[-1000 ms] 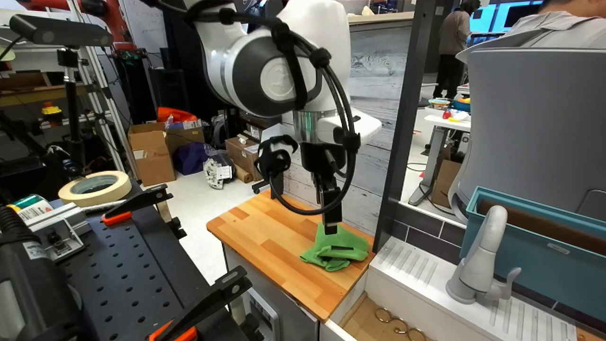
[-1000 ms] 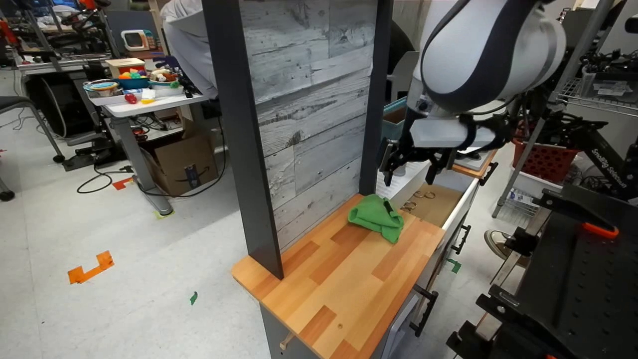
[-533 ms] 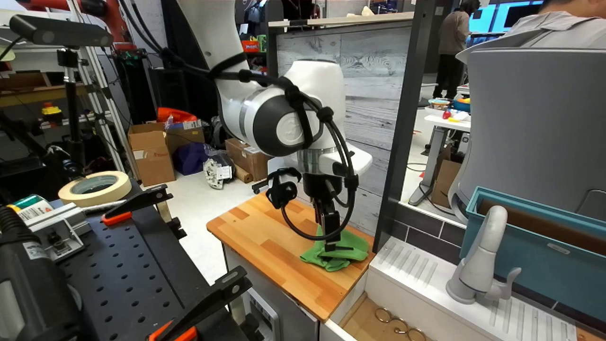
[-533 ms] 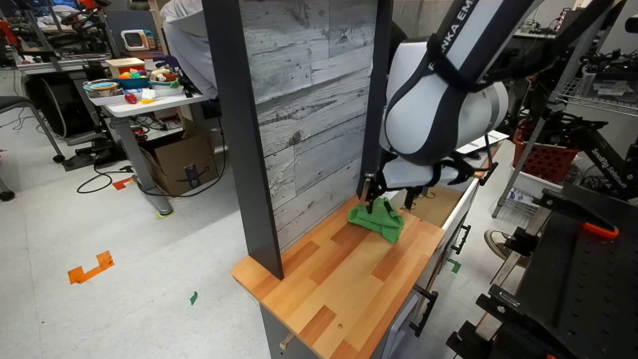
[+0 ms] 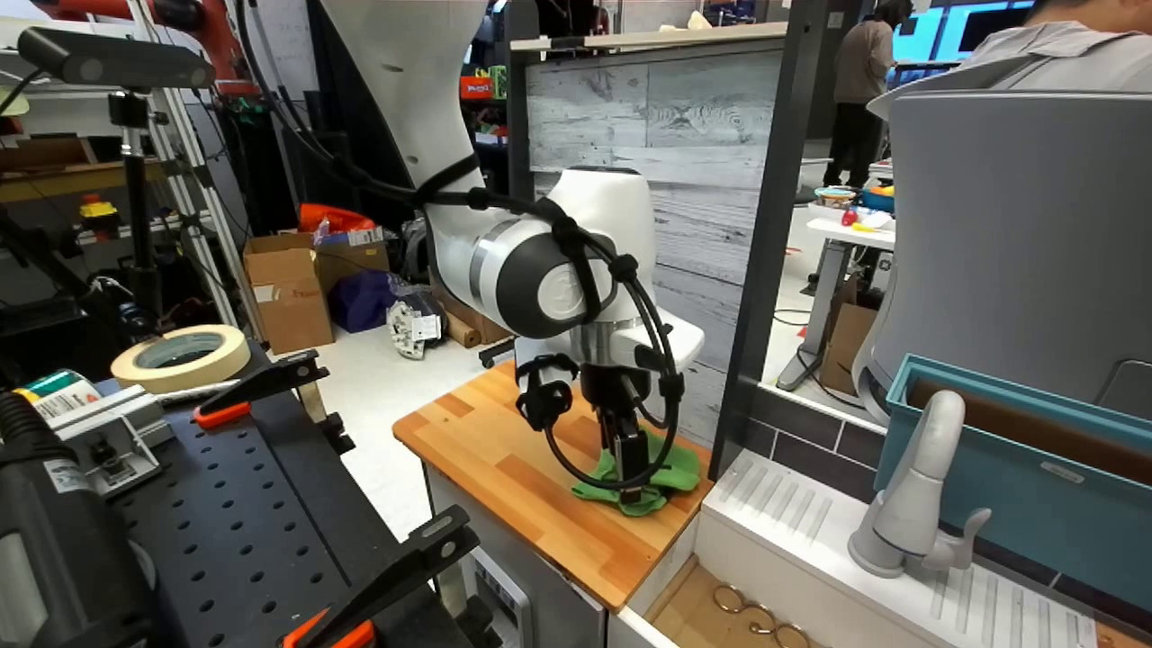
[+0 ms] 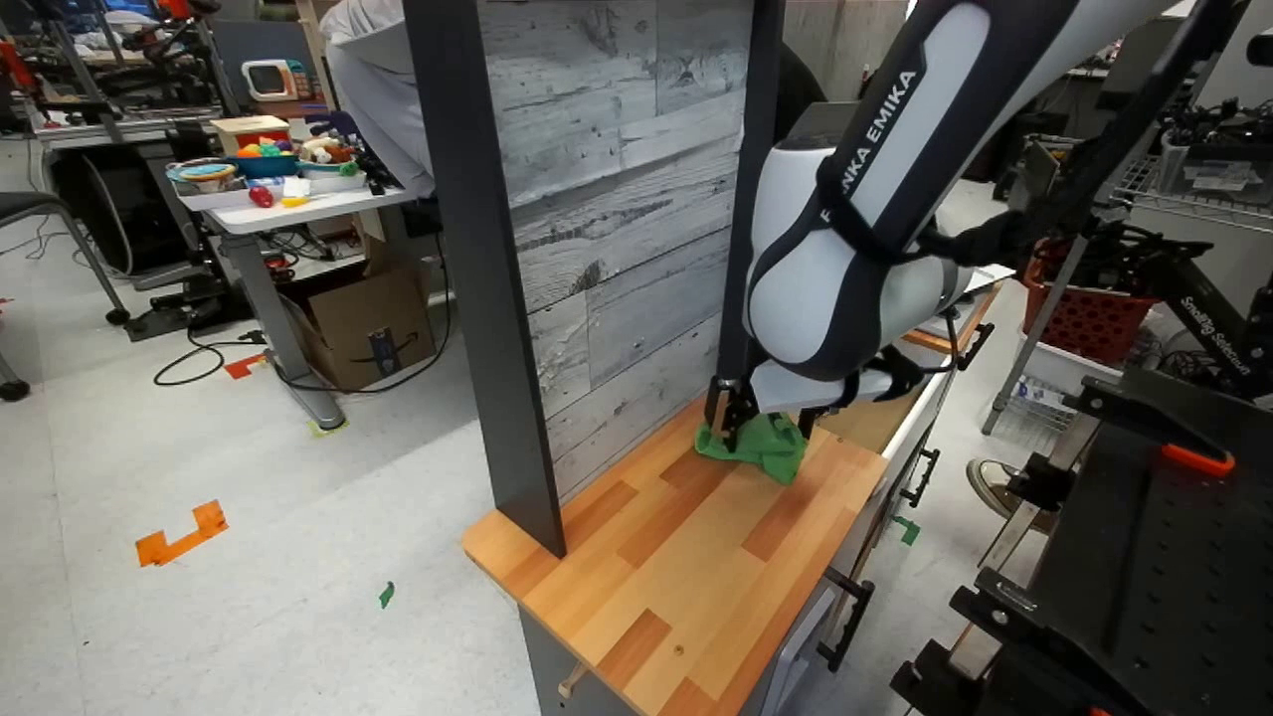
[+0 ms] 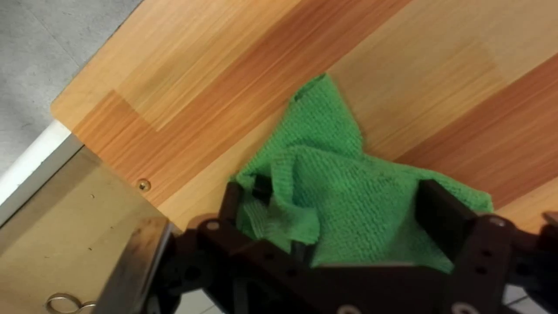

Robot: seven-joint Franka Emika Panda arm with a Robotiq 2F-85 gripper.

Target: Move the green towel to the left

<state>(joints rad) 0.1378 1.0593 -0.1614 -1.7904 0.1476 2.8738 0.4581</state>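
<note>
The green towel (image 5: 681, 468) lies crumpled on the wooden counter (image 5: 486, 441), at its end by the open drawer. It also shows in an exterior view (image 6: 781, 462) and in the wrist view (image 7: 322, 126). My gripper (image 7: 332, 187) points down over the towel with its fingers wide apart, one on each side of the folded cloth. The fingertips reach down to the towel's level in both exterior views (image 5: 632, 493) (image 6: 769, 440); whether they touch the counter I cannot tell. A small dark item (image 7: 262, 187) shows partly under a towel fold near the left finger.
A grey wood-look panel (image 6: 627, 199) and a dark post (image 5: 765, 234) stand along the counter's back edge. An open drawer with metal rings (image 5: 759, 621) adjoins the counter's end. A white ridged ledge with a grey faucet (image 5: 909, 495) lies beyond. A black perforated table (image 5: 234, 522) stands opposite.
My gripper has come down from above the drawer end onto the towel, its fingers staying apart. The towel has not visibly moved.
</note>
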